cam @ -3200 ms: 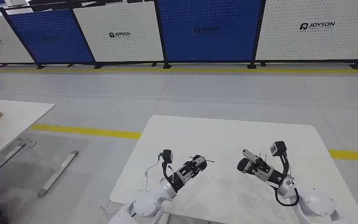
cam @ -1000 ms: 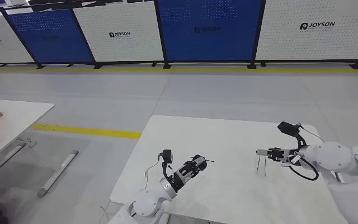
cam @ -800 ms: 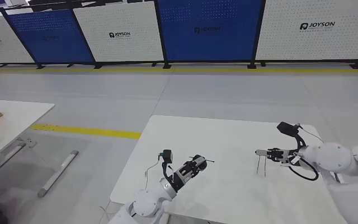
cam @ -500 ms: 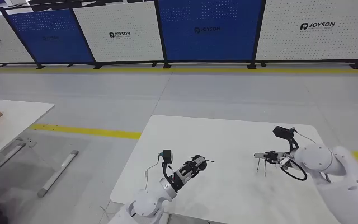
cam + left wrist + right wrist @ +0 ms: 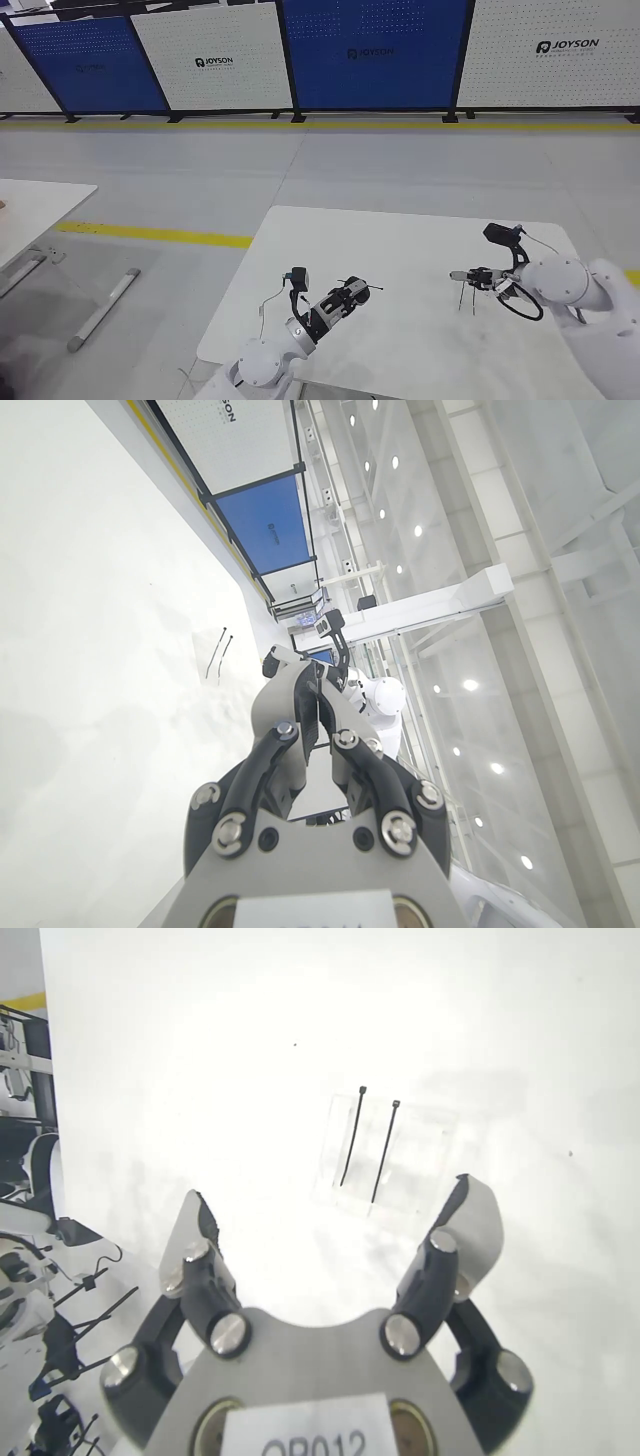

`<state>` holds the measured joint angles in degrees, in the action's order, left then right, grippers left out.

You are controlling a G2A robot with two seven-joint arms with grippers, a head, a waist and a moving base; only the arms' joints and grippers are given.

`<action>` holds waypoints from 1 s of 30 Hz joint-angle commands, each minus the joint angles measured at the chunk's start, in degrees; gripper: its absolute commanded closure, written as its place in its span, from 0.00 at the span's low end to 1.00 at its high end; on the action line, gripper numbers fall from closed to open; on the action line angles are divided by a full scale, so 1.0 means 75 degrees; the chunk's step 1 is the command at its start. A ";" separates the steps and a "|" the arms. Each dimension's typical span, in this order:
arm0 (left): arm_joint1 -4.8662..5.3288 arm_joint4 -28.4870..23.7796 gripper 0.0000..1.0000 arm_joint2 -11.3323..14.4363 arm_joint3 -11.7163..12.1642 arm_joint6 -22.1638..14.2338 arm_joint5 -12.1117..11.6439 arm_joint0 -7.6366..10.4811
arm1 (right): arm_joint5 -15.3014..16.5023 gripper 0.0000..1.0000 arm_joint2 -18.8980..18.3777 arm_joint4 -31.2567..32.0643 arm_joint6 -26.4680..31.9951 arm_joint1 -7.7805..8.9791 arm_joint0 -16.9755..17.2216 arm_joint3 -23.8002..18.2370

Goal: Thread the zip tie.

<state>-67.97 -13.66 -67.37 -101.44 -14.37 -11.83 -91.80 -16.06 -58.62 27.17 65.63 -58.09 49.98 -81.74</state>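
Two thin black zip ties [image 5: 352, 1135] lie parallel on a barely visible clear sheet [image 5: 425, 1148], on the right side of the white table [image 5: 400, 240]. The right gripper [image 5: 330, 1188] is spread wide near them. The left gripper [image 5: 312, 680] pinches a third black tie [image 5: 370, 288], hard to see.

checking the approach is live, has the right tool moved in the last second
Yes. In the top view the right tool has crept slightly left, its tip now just past the two zip ties, which lie unmoved.
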 commanded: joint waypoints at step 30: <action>0.0000 0.0000 1.00 0.0000 0.0000 0.0000 0.0000 0.0000 | -0.0456 0.53 0.0662 0.1352 0.1154 -0.0414 -0.0729 0.0864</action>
<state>-67.97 -13.66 -67.37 -101.44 -14.37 -11.83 -91.80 -19.51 -53.90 36.85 73.68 -61.10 44.69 -75.67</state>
